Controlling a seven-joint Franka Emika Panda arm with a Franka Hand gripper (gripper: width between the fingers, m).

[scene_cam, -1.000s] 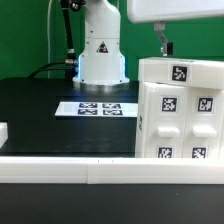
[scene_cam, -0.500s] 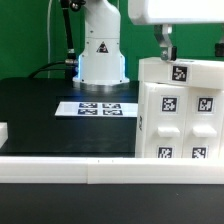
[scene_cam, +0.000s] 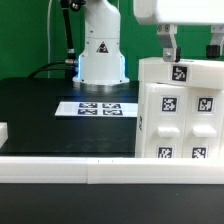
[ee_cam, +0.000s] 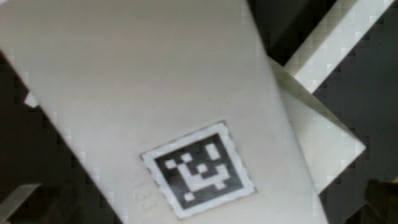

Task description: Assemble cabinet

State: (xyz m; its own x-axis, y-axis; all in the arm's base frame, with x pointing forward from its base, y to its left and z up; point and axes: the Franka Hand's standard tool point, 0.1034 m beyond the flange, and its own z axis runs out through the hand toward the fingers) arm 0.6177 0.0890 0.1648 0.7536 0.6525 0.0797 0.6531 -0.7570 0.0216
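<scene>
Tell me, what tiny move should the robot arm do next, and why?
Probably lower a little more. The tool hangs just above the cabinet, its fingers apart and holding nothing, and the wrist view shows only the tagged top close below.

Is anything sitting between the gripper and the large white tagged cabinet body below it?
Yes, the white tagged top piece. The gripper hangs directly above the large white box-shaped cabinet body, with that piece between its fingers and the body.

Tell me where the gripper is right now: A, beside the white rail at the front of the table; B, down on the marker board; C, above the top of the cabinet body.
C: in the exterior view the gripper hangs right over the tagged top of the cabinet body, far from the marker board.
</scene>
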